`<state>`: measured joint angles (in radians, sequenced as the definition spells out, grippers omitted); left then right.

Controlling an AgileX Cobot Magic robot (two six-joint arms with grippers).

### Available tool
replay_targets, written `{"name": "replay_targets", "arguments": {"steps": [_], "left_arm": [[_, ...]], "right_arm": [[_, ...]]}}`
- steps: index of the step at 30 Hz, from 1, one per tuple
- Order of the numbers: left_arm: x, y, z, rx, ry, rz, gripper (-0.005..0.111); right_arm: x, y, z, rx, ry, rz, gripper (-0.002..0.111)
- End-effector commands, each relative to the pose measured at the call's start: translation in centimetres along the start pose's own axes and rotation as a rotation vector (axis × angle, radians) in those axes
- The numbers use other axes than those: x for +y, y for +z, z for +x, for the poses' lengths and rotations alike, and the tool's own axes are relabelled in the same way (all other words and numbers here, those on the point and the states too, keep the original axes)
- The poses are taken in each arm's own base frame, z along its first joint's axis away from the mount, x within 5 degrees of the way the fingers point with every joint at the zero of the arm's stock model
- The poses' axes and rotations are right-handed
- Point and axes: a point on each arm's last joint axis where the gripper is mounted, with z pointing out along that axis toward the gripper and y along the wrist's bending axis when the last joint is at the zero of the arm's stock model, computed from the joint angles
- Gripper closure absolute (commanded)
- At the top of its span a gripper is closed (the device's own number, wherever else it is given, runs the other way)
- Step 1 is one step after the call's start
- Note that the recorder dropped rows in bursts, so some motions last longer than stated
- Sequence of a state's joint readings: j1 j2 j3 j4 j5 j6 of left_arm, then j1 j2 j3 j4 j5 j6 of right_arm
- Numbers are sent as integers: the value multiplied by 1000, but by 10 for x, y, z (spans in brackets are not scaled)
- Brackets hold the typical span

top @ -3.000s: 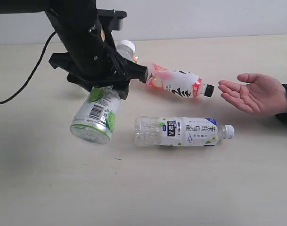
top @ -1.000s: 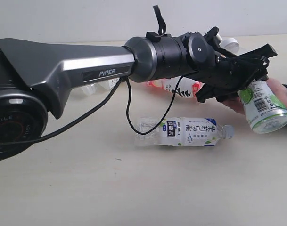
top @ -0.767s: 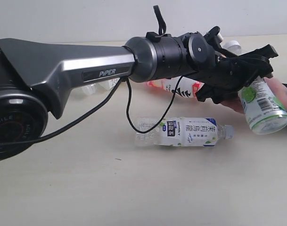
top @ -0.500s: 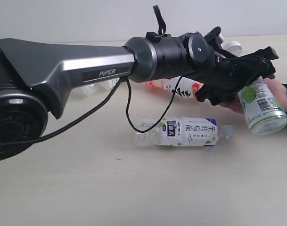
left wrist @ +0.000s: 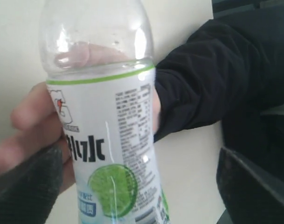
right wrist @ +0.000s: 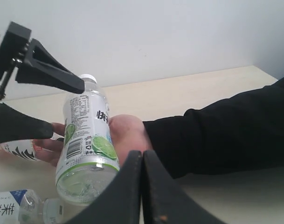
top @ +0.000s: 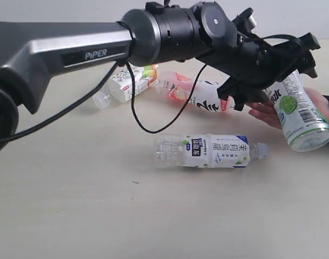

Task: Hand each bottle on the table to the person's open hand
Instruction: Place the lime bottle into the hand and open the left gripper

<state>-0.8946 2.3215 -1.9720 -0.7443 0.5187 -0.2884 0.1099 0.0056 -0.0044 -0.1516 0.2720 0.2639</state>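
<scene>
The green-lime bottle (top: 294, 110) hangs base down at the right, resting against the person's open hand (top: 261, 113). In the left wrist view the hand's fingers (left wrist: 25, 116) lie beside the green-lime bottle (left wrist: 109, 140) and the thumb shows through its clear end. My left gripper (top: 275, 75) is open, its fingers (left wrist: 253, 186) standing wide of the bottle on one side. The right gripper (right wrist: 142, 156) is shut and empty, held above the table. The white-blue bottle (top: 207, 151), pink-peach bottle (top: 199, 97) and patterned orange bottle (top: 129, 83) lie on the table (top: 72, 205).
The person's dark sleeve (right wrist: 225, 130) stretches across the table's right end. My left arm (top: 72, 48) spans the scene above the lying bottles, with a black cable (top: 137, 116) drooping toward the table. A pale wall rises behind the table's far edge.
My left arm has moved, so the patterned orange bottle now shows beneath it. The green-lime bottle stays at the hand, a little more upright, and the jaws stand wider.
</scene>
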Motion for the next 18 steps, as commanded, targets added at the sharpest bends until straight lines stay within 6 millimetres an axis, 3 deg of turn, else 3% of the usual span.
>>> {"name": "replay_targets", "arguments": {"steps": [1,6,9,14,18], "left_arm": [[-26,-34,-10,-17,198,44,22],[-50,-65,-10,-4,338,69,22],[-62,-86,-9,-2,401,59,31],[-70,-120,-6,39,569,-50,68],[-72,-156,-3,78,665,-200,107]], "right_arm": [[0,0,0,-10,-2,3,108],[0,0,0,-10,-2,3,108],[0,0,0,-10,-2,3,108],[0,0,0,-10,-2,3,108],[0,0,0,-10,-2,3,108]]}}
